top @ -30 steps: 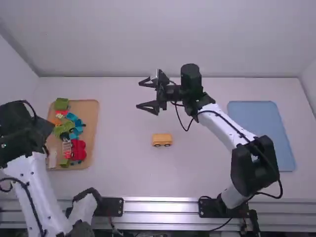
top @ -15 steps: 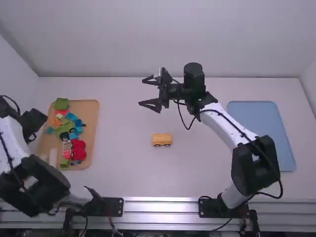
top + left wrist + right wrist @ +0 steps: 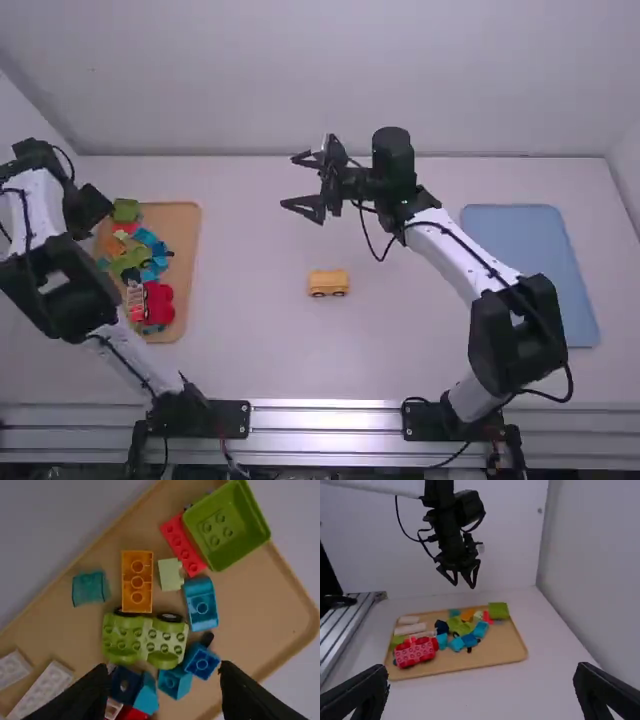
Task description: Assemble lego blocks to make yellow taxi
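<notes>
My left gripper (image 3: 88, 208) is over the far left side of the tan tray, above its blocks. In the left wrist view the left gripper (image 3: 164, 692) is open, holding nothing. Below it lie an orange block (image 3: 137, 582), a pale yellow-green block (image 3: 170, 574), a green wheeled base (image 3: 145, 637) and a red brick (image 3: 182, 545). A yellow-orange block vehicle with dark wheels (image 3: 328, 283) stands alone at mid-table. Beyond it, the right gripper (image 3: 297, 184) hangs open; in the right wrist view, the right gripper (image 3: 481, 685) has nothing between its fingers.
The tan tray (image 3: 188, 225) at left holds many mixed blocks, including a red one (image 3: 158, 303) near its front and a green tub (image 3: 126, 210) at its far end. A blue tray (image 3: 530, 275) lies at right. Walls stand behind and beside the table.
The left gripper has swung off the tray's left side and away from the camera, now over its far left part, its arm refolding. The right gripper has shifted slightly rightward.
</notes>
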